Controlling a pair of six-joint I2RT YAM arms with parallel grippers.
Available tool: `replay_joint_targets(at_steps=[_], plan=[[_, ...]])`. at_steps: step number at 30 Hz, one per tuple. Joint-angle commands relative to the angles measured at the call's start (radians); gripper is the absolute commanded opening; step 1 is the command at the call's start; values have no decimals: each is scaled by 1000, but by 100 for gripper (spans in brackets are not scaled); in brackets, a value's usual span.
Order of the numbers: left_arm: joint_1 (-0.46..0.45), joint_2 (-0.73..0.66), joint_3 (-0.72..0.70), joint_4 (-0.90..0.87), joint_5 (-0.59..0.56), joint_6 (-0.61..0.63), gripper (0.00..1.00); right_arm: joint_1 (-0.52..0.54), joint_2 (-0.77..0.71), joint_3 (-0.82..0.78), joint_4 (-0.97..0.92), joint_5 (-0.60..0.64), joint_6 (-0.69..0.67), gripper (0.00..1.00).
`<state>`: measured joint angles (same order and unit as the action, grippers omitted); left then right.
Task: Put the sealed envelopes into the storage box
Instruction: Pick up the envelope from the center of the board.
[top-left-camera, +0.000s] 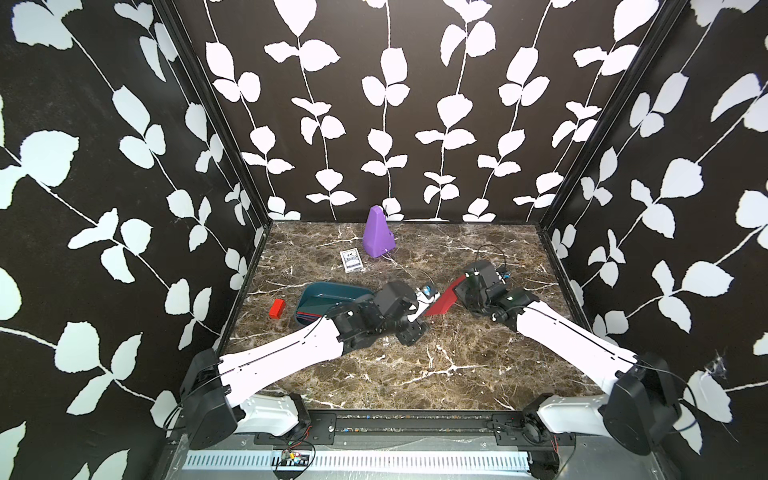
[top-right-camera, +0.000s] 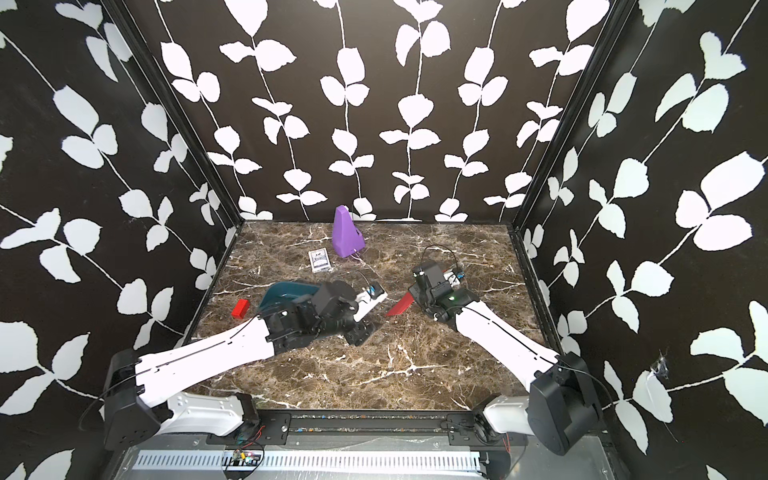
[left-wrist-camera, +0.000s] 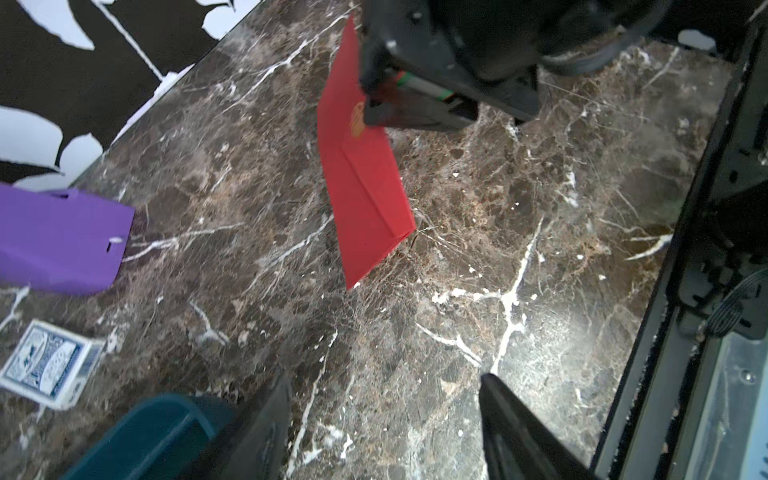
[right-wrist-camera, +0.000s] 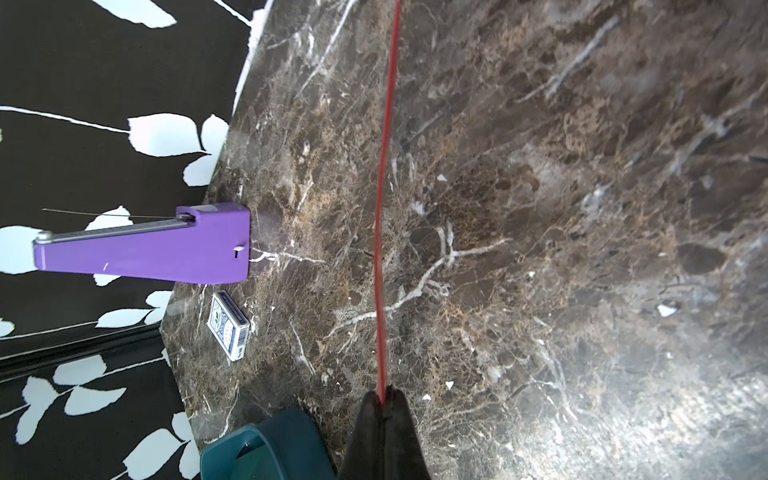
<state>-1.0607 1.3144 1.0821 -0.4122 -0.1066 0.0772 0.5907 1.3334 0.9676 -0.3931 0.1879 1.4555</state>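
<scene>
Pinching red envelope (left-wrist-camera: 365, 187) on edge in right gripper (right-wrist-camera: 384, 399), probably for handover to spread left gripper (left-wrist-camera: 382, 376); box (top-left-camera: 328, 291) at 9 o'clock.

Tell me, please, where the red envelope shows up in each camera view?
Top view: red envelope just right of centre, tilted.
Top view: envelope near centre, tilted.
Left wrist: envelope held flap-side out by the right gripper.
Right wrist: envelope edge-on, a thin red line.
Shared landmark: purple pyramid, in all four.
</scene>
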Motion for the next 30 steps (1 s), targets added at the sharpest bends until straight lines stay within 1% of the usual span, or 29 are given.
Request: replay_joint_targets(at_steps=[1, 5, 11, 14, 18, 22, 30], plan=[[1, 24, 5, 65, -38, 116, 74, 15, 17, 57, -20, 25, 54, 0], [1, 70, 35, 52, -7, 139, 74, 22, 29, 68, -22, 17, 70, 0], [-1, 104, 7, 135, -39, 131, 72, 28, 32, 67, 1, -13, 88, 0], [-1, 110, -14, 194, -47, 126, 65, 29, 33, 51, 31, -41, 105, 0], [-1, 143, -1, 208, -27, 128, 62, 32, 35, 46, 49, -65, 122, 0], [-1, 169, 3, 222, -36, 128, 57, 32, 33, 44, 62, -75, 129, 0], [1, 196, 3, 237, -99, 156, 37, 32, 39, 36, 91, -115, 127, 0]])
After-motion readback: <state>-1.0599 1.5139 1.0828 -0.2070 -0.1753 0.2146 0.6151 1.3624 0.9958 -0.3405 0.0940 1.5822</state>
